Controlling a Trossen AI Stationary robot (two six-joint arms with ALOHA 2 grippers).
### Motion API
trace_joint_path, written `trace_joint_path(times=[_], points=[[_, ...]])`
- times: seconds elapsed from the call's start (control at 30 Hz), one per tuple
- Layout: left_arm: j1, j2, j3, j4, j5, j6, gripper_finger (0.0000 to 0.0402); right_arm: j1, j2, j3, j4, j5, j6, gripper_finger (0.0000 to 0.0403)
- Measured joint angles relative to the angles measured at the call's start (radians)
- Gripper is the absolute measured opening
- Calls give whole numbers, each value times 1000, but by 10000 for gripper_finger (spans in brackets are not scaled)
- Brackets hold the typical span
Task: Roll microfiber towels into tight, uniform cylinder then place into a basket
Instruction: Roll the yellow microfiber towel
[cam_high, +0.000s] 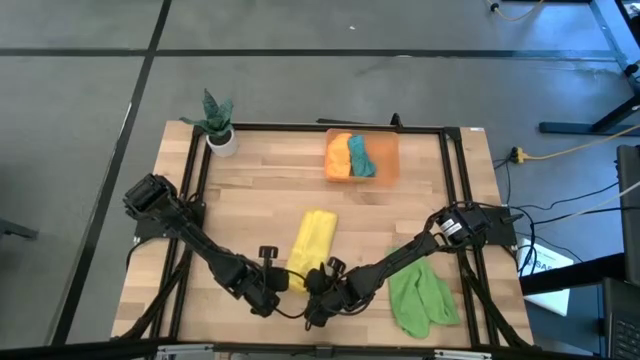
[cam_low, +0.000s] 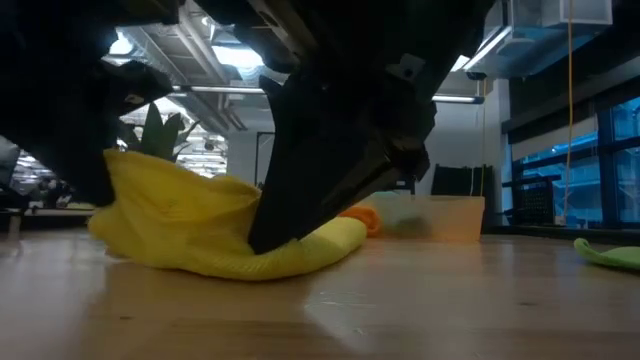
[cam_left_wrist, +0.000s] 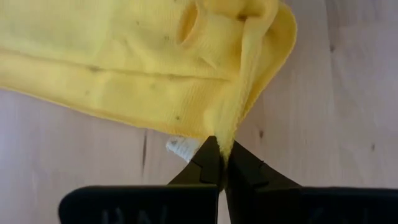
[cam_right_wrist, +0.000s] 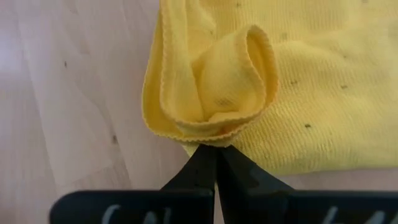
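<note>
The yellow towel, loosely folded, lies mid-surface, its near end pinched by both the left gripper and right gripper, jaws pressed together on thin edges (a shallow bite). The hem could slip out, leaving a slack roll.

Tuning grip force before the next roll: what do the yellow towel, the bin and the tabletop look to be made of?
Yellow towel: soft knitted cloth, likely microfiber; matte, fine nap, stitched edge, folds limply. Both pincers, left and right, are shut on its edge.
Bin: seemingly thin translucent orange plastic; the towels inside show through.
Tabletop: light wood planks, smooth, faint sheen; grain and seams visible.
</note>
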Motion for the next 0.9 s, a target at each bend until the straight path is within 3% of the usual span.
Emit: trace_joint_path(times=[0.23,0.63,0.9], points=[[57,-1,9,-20,33,-32,0,-1,0,1,-29,-45,54,5],[72,-1,9,-37,50,-22,0,29,-5,66,-94,50,-22,5],[60,-2,9,-22,24,-32,0,43,-6,82,-201,114,128,5]])
